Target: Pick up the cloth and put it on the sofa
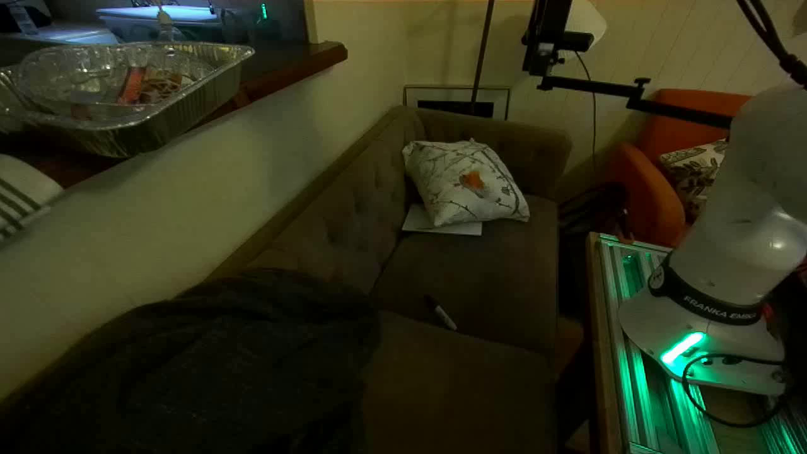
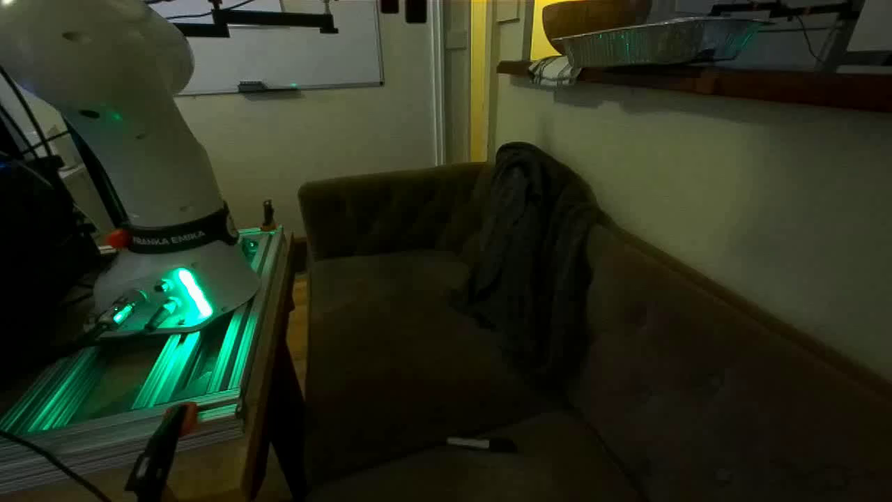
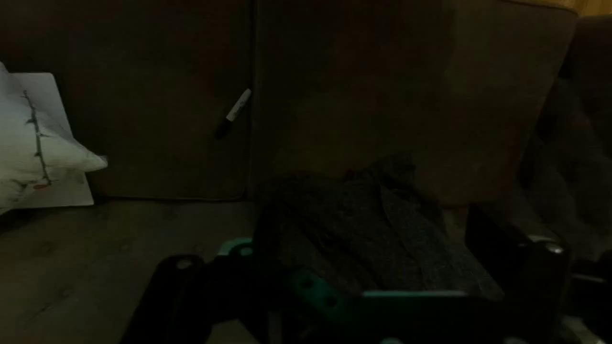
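Observation:
The dark grey cloth (image 1: 252, 366) is draped over the sofa's backrest and hangs down onto the seat, as an exterior view (image 2: 536, 272) shows. The olive-brown sofa (image 1: 498, 271) stands along the wall and shows in both exterior views (image 2: 390, 321). In the dim wrist view, my gripper (image 3: 370, 224) is open, with its dark fingers wide apart. The wrinkled cloth (image 3: 354, 229) lies beyond and between the fingers, below the sofa seat (image 3: 344, 95) in the picture. The fingers do not touch the cloth. The gripper shows at the top of an exterior view.
A white printed pillow (image 1: 466, 183) rests on a white flat item (image 1: 441, 222) at one sofa end. A marker (image 1: 441, 313) lies on the seat. Foil trays (image 1: 183, 120) stand on the ledge above the backrest. The robot's table (image 2: 244, 418) stands before the sofa.

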`<action>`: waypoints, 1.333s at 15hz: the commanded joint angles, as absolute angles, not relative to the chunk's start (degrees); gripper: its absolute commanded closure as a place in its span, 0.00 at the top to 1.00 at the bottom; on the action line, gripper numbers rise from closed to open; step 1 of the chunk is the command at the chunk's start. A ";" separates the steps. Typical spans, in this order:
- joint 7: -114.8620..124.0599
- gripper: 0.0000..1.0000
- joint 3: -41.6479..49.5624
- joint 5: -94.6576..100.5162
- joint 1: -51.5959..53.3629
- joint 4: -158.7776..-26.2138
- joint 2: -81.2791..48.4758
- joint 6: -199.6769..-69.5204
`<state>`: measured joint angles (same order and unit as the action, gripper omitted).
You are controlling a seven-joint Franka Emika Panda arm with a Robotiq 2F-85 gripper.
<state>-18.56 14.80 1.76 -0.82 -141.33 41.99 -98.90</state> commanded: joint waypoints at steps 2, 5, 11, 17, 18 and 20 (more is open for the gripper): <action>-19.08 1.00 14.06 1.22 -1.79 -141.21 41.77 -98.79; -19.08 1.00 14.06 1.22 -1.79 -141.21 41.77 -98.79; -24.44 1.00 11.93 -9.06 7.59 -144.05 34.28 -115.66; -35.82 1.00 9.38 -20.88 18.43 -141.33 16.75 -137.80; -37.02 1.00 8.53 -22.30 19.35 -140.71 13.98 -139.69; -37.67 1.00 5.63 -23.39 19.57 -139.87 9.25 -140.78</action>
